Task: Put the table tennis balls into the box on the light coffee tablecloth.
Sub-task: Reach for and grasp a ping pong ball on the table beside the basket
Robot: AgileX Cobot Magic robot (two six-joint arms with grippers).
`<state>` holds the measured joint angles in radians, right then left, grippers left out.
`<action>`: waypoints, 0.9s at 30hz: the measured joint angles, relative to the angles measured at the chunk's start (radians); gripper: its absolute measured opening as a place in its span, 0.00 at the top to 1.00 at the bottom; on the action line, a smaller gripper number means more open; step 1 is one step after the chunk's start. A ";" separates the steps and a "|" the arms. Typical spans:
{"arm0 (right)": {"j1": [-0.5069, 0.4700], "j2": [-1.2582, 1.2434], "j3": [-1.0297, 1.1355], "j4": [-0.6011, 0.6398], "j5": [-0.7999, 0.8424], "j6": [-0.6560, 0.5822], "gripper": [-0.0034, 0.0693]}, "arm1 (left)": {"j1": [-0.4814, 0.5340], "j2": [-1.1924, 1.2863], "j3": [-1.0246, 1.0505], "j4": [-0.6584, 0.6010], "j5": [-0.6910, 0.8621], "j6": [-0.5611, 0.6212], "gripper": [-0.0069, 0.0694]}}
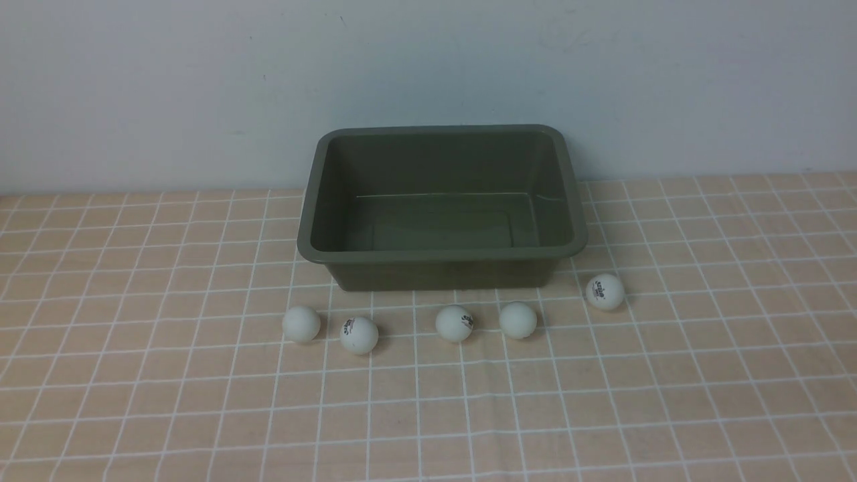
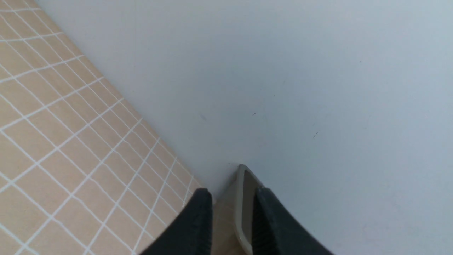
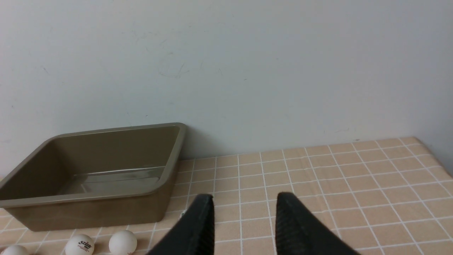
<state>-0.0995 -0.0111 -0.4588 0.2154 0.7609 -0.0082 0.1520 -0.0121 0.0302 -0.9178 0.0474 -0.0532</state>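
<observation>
The light coffee tablecloth (image 1: 134,402) carries the box (image 1: 442,254), empty and mouth-up to receive; five table tennis balls (image 1: 454,323) line up just before the box's near wall, likely for easy reach; the left gripper (image 2: 233,193) and right gripper (image 3: 246,197) stand parted, holding nothing

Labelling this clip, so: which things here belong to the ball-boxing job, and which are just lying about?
Job:
- five table tennis balls
- empty box
- light coffee tablecloth

Lying about:
- nothing loose; only the wall behind
</observation>
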 joint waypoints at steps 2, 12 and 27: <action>0.000 0.000 0.000 0.000 0.000 0.000 0.64 | 0.000 0.000 0.000 -0.021 -0.002 0.024 0.75; 0.000 0.000 0.000 0.000 0.001 0.000 0.64 | 0.000 0.000 0.000 -0.027 0.078 0.089 0.75; 0.000 0.000 0.000 0.000 0.019 0.002 0.64 | 0.000 0.004 -0.229 -0.019 0.312 0.662 0.75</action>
<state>-0.0995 -0.0111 -0.4588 0.2154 0.7797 -0.0063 0.1520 -0.0085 -0.1988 -0.9370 0.3592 0.6090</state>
